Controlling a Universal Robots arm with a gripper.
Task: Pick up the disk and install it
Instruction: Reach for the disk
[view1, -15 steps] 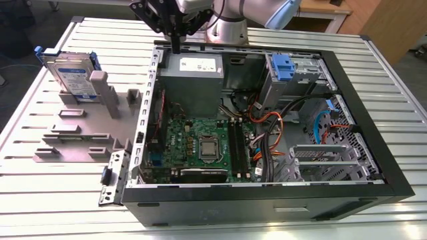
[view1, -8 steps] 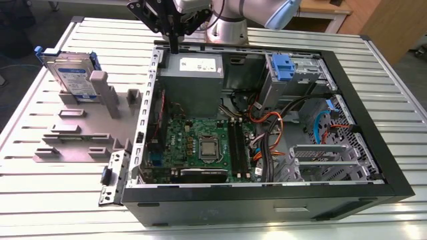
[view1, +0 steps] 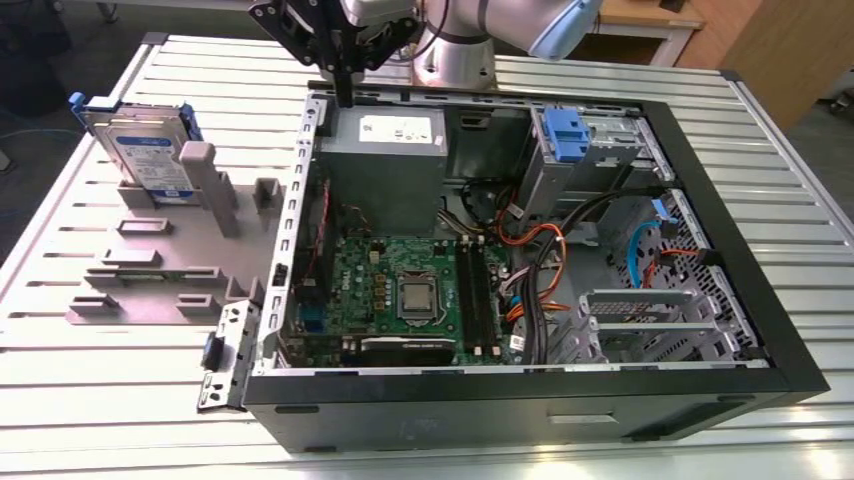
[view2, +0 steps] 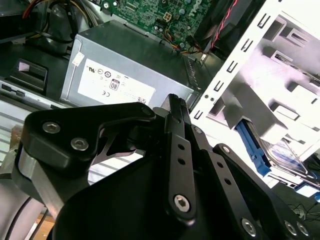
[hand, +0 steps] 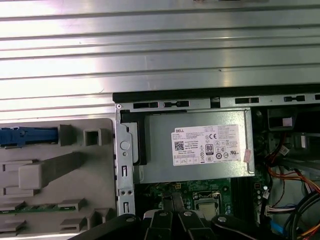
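Start in the exterior view at the near edge of the slatted metal table (view1: 94, 410). Just behind it, find the open computer case (view1: 534, 390), laid on its side and open at the top. Inside, nearest first, note the silver drive cage (view1: 641, 320) at the exterior view's right, then the green motherboard (view1: 400, 275) with bunched cables (view1: 534, 250) beside it.

Outside the case, at the exterior view's left, see the grey fixture tray (view1: 147, 280) resting on the table, level with the motherboard.

Farther back, locate the grey power supply (view1: 387, 160) with its white sticker, seated against the rear wall of the case. Find the small blue latch (view1: 567, 135) on the metal bay at the exterior view's right.

At the far end of the fixture tray, find the disk (view1: 140, 150). Stands on edge in a slot, leaning a little, with the label outward and the blue carrier around it (outside the case, well apart from the claw).

Farthest back, observe the gripper (view1: 344, 98) on the arm (view1: 461, 40). Hangs over the rear part of the case, near the power supply, pointing down. Presents closed fingers (view2: 172, 107) with nothing clamped between them
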